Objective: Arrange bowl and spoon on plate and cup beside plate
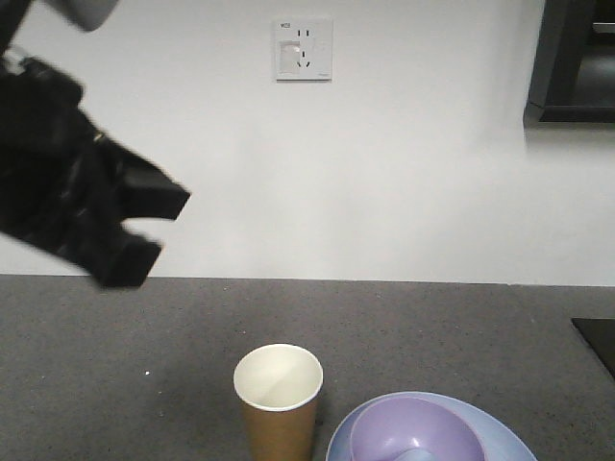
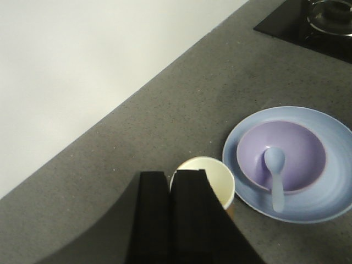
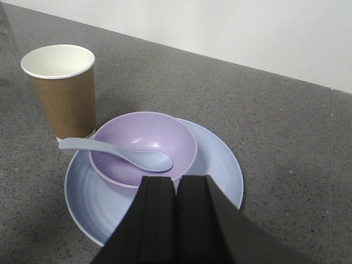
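Right end effector (image 3: 175, 190) clenched, empty, short of plate (image 3: 220, 165); bowl (image 3: 144, 144) with spoon (image 3: 118, 153) ahead, cup (image 3: 62, 91) beyond-left. Left end effector (image 2: 169, 184) clenched above cup.

Lavender bowl (image 3: 143, 146); pale blue plate (image 3: 220, 170), faintly ringed; spoon (image 3: 118, 154) pale blue, perhaps whitish. Brown cup (image 3: 63, 93), white inside and at base. Speckled dark grey worktop (image 3: 264, 115). Black hand (image 1: 139, 226).
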Robot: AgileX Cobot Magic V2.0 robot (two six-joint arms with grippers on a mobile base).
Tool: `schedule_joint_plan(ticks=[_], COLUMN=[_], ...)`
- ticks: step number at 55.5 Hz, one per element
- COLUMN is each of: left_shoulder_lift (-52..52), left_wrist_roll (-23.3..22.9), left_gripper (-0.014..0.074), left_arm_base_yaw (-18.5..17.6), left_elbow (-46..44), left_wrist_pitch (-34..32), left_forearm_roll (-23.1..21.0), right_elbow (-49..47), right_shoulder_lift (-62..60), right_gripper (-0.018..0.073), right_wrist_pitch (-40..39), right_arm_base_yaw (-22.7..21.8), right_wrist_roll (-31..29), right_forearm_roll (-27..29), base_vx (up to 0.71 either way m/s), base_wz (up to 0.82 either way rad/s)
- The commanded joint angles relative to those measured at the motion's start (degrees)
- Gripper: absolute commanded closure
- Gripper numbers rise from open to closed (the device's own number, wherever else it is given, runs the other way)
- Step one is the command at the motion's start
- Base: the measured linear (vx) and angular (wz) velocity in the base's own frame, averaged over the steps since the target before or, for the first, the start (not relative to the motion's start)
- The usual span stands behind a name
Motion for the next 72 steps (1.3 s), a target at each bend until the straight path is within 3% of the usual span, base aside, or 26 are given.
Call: schedule_joint_plan(ticks=[1,12,21,26,55,62,67,72], left_shoulder_lift=[-10.13,-29.72,-39.97,-43.07,-43.72,-43.71,-44.57,-46.99], left_wrist_roll=[-4.05,-12.14,-18.14,-18.81,-18.87,-18.69,-17.64,-15.13], left_gripper=[0.06,0.06,0.06,0.06,0.06,0.06,0.0597,0.0596], left_arm_base_yaw=[-0.1,-0.04,-0.04,-0.04,-0.04,-0.04,2.34,9.27], left_elbow=[13.91,47.0,60.59,62.8,62.74,63.15,65.63,71.11], left_wrist_pitch=[-12.16,-29.4,-37.57,-40.7,-40.71,-41.87,-44.56,-49.41], left_forearm_roll=[0.3,0.23,0.3,0.3,-0.59,2.07,4.03,2.39], right_elbow=[-1.66,-1.66,-1.66,-1.66,-1.66,-1.66,-1.66,-1.66], right_shoulder_lift=[0.16,0.16,0.16,0.16,0.16,0.16,0.16,0.16], right_gripper=[0.0568,0.0568,0.0568,0.0568,0.0568,0.0568,0.0568,0.0568], right_wrist_pitch=[-4.0,-4.35,-3.79,-3.31,-3.24,-3.24,-3.24,-3.3], right_arm_base_yaw=[0.09,0.09,0.09,0.09,0.09,0.09,0.09,0.09], right_wrist_roll=[-0.14,-0.14,-0.14,-0.14,-0.14,-0.14,-0.14,-0.14], right_forearm_roll=[0.83,0.89,1.26,1.82,1.81,1.81,1.81,1.87], base_vx=[0.0,0.0,0.0,0.0,0.0,0.0,0.0,0.0], base_wz=[0.0,0.0,0.0,0.0,0.0,0.0,0.0,0.0])
